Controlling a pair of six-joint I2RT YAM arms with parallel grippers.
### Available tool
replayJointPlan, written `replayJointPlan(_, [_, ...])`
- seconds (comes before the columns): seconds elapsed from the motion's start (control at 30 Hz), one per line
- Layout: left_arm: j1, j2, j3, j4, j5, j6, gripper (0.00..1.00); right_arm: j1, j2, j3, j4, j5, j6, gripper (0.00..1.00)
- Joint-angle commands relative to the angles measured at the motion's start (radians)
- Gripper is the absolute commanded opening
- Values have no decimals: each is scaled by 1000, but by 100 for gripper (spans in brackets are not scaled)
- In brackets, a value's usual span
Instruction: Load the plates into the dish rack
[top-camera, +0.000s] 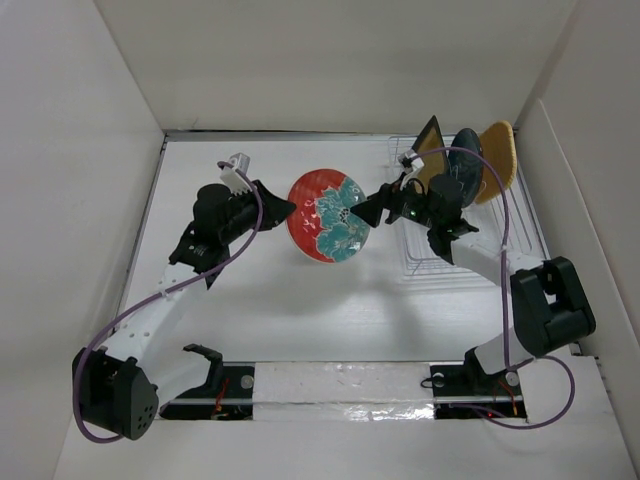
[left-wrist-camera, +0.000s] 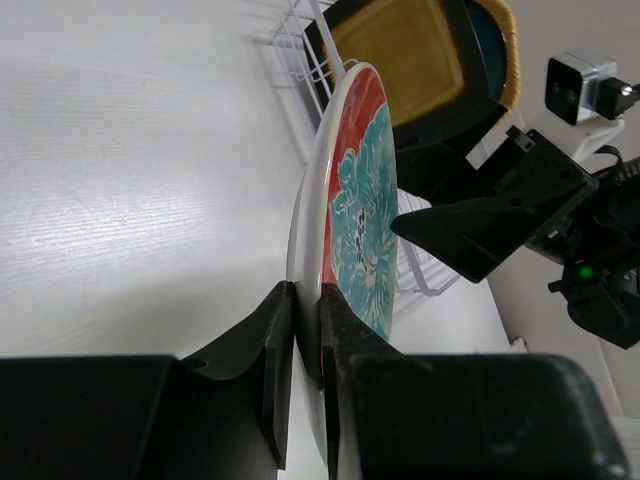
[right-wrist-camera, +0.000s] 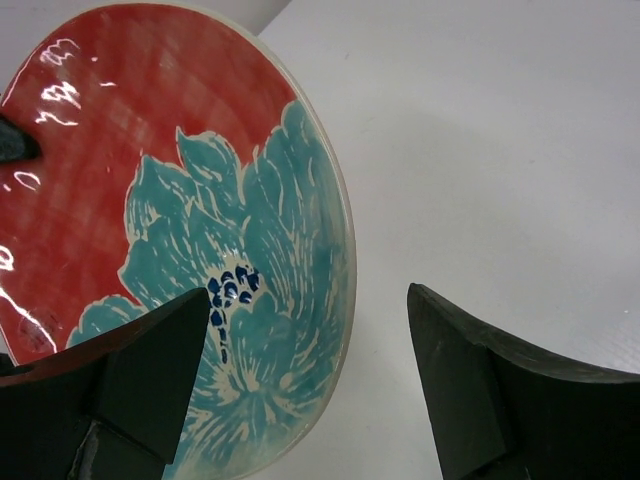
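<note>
White walls (top-camera: 330, 60) enclose a white table (top-camera: 300, 310), rack (top-camera: 440, 268) at its far right corner. Mid-table, left gripper (top-camera: 285, 211) pinches the patterned plate (top-camera: 328, 216) upright; right gripper (top-camera: 371, 208) gapes around its rim.

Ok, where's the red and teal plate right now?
The plate is mid-frame in the top view, rim pinched by the left gripper, right gripper and dish rack to its right.

The patterned plate (right-wrist-camera: 180, 230) is glazed ceramic, glossy with bright highlights. The right gripper (right-wrist-camera: 308, 305) is matt black plastic. The rack (top-camera: 432, 268) is smooth white wire; the tabletop (top-camera: 300, 310) matt white, finely grained.
</note>
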Motion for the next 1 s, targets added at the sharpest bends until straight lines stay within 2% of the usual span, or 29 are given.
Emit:
replayJointPlan(0.0, [4, -67, 90, 290, 112, -79, 0, -6, 36, 12, 120, -66, 43, 83])
replayJointPlan(0.27, [4, -57, 79, 343, 193, -109, 0, -17, 99, -3, 355, -264, 195, 76])
replayJointPlan(0.33, [4, -64, 70, 347, 192, -110, 0, -17, 104, -8, 414, -308, 221, 72])
replayJointPlan(0.43, [4, -71, 65, 332, 184, -92, 0, -17, 108, -24, 534, -357, 302, 45])
replayJointPlan(0.47, [4, -76, 62, 327, 180, -89, 0, -17, 110, -28, 560, -374, 341, 32])
replayJointPlan(0.53, [4, -93, 47, 308, 154, -69, 0, -26, 120, -34, 629, -396, 379, 20])
replayJointPlan(0.57, [4, -96, 44, 295, 145, -61, 0, -26, 121, -37, 652, -402, 414, 8])
replayJointPlan(0.63, [4, -109, 34, 255, 112, -47, 0, -36, 125, -43, 693, -411, 438, 0])
replayJointPlan(0.67, [4, -114, 33, 240, 103, -26, 1, -36, 125, -44, 701, -410, 454, 0])
replayJointPlan(0.73, [4, -129, 31, 214, 77, -6, 10, -57, 125, -46, 735, -400, 479, 0])
replayJointPlan(0.77, [4, -136, 33, 205, 69, 17, 21, -66, 122, -51, 744, -390, 493, 0])
replayJointPlan(0.83, [4, -160, 41, 170, 28, 40, 34, -98, 98, -73, 785, -358, 536, 0])
replayJointPlan(0.9, [4, -178, 51, 124, -30, 77, 52, -132, 52, -84, 778, -322, 560, 0])
replayJointPlan(0.93, [4, -183, 56, 110, -50, 89, 52, -146, 33, -86, 766, -310, 560, 0])
replayJointPlan(0.97, [4, -188, 59, 96, -67, 102, 56, -157, 12, -84, 748, -296, 559, 0])
